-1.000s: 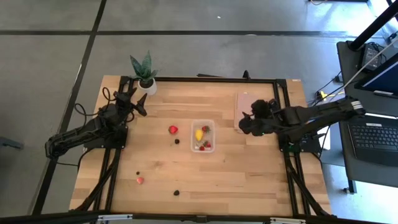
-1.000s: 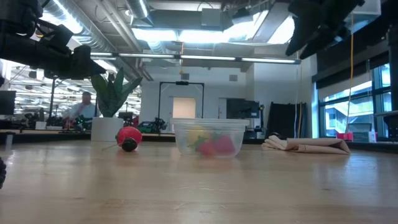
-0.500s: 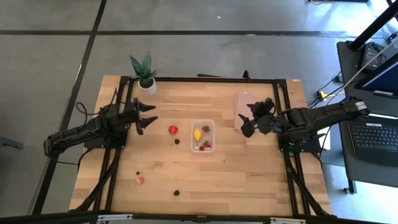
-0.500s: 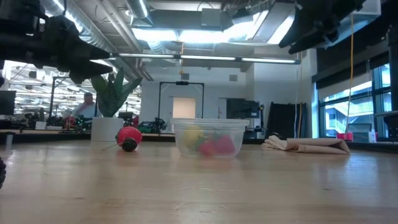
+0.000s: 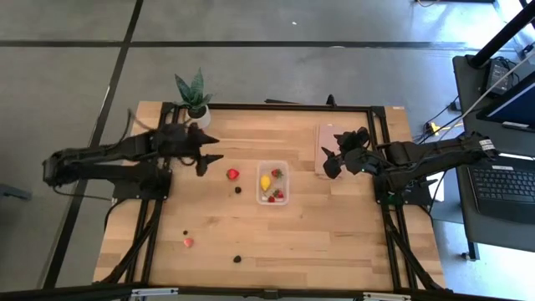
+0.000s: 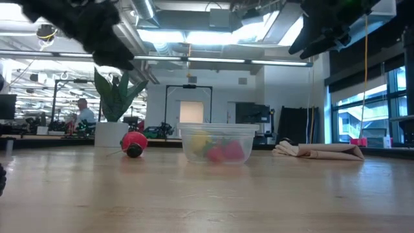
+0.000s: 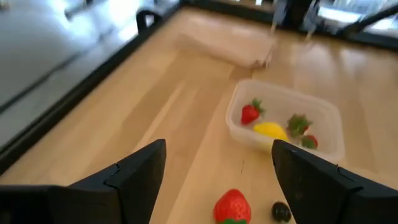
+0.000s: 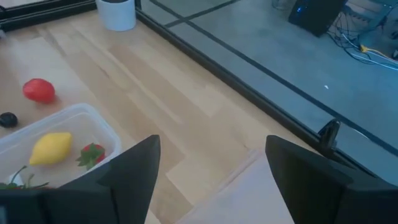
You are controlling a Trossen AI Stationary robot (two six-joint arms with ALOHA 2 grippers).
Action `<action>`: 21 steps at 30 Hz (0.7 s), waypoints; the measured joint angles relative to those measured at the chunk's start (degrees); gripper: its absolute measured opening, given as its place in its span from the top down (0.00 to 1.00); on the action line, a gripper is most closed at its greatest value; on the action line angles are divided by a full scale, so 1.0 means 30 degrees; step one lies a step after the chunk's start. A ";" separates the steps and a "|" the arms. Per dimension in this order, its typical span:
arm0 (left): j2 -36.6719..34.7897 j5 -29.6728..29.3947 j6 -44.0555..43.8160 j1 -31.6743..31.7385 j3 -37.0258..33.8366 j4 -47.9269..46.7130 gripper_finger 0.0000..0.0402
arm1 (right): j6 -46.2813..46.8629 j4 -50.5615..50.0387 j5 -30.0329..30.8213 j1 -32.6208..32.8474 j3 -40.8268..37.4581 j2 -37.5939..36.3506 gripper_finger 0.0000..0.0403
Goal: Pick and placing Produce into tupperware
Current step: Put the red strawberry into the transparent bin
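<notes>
On pale wood-grain table [image 5: 334, 226], clear round-cornered tupperware [image 5: 272, 183], glossy lemon [image 5: 267, 181] inside.

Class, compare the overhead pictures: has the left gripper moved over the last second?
Yes. In the high view the left gripper, jaws open, has travelled from beside the green potted plant toward the small clear plastic rectangular container, nearing the loose red strawberry.

A robotics laboratory in an open industrial hall: pale wooden worktable [image 5: 276, 234] edged by a black metal frame [image 5: 284, 107], grey concrete floor [image 5: 276, 67], exposed ceiling ducts with strip lights [image 6: 194, 35], and a laptop workstation [image 5: 501, 188] beside the rig.
</notes>
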 joint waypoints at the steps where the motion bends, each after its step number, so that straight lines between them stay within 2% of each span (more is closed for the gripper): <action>1: 0.0899 0.0000 0.0000 -0.0022 0.0717 -0.0518 0.29 | -0.0008 0.0000 -0.0005 0.0007 0.0000 0.0000 0.27; 4: 0.3253 0.0020 0.0216 -0.0190 0.2469 -0.1895 0.29 | -0.0275 -0.0002 -0.0012 0.0007 0.0000 0.0000 0.27; 9: 0.6263 -0.0702 0.3023 -0.0745 0.4703 -0.4874 0.29 | -0.0357 -0.0015 -0.0012 0.0007 0.0000 0.0000 0.27; 14: 0.8246 -0.2155 0.4056 -0.1467 0.5248 -0.4892 0.29 | -0.0364 -0.0015 -0.0012 0.0007 0.0000 0.0000 0.27; 21: 1.0832 -0.2229 0.3567 -0.2349 0.5248 -0.4891 0.29 | -0.0430 -0.0022 -0.0014 0.0007 0.0000 0.0007 0.27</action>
